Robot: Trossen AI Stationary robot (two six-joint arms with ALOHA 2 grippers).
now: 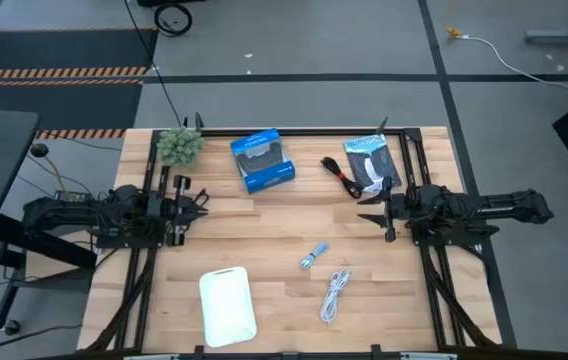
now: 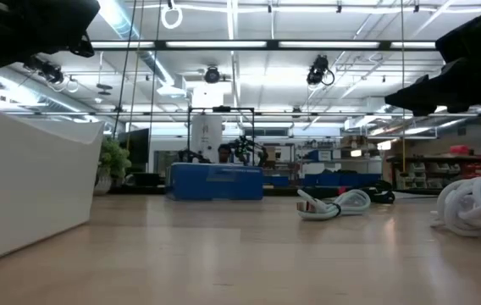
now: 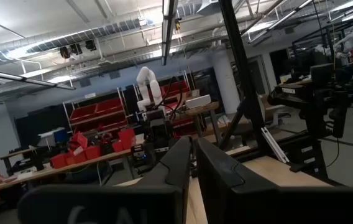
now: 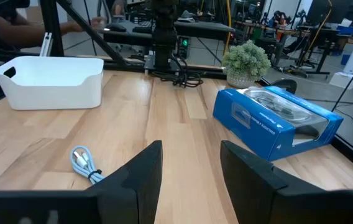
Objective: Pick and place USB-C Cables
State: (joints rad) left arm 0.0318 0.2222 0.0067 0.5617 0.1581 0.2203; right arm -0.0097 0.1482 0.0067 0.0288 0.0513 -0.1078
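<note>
Three cable bundles lie flat on the wooden table. The red-and-black one [image 1: 341, 177] is beside the black-and-blue packet [image 1: 372, 164]. The short silvery-blue one [image 1: 314, 256] [image 4: 83, 163] is near the middle, and the white one [image 1: 334, 295] [image 2: 476, 203] is toward the near edge. My left gripper [image 1: 204, 205] [image 3: 193, 149] hovers shut over the table's left side. My right gripper [image 1: 362, 213] [image 4: 191, 152] hovers open on the right, pointing left, with the silvery-blue cable below and ahead of it.
A white bin [image 1: 227, 305] [image 4: 52, 81] stands near the table's near edge, left of the cables. A blue box [image 1: 262, 160] [image 4: 276, 121] and a small potted plant [image 1: 179, 145] sit along the far side. Bare wood lies between the two grippers.
</note>
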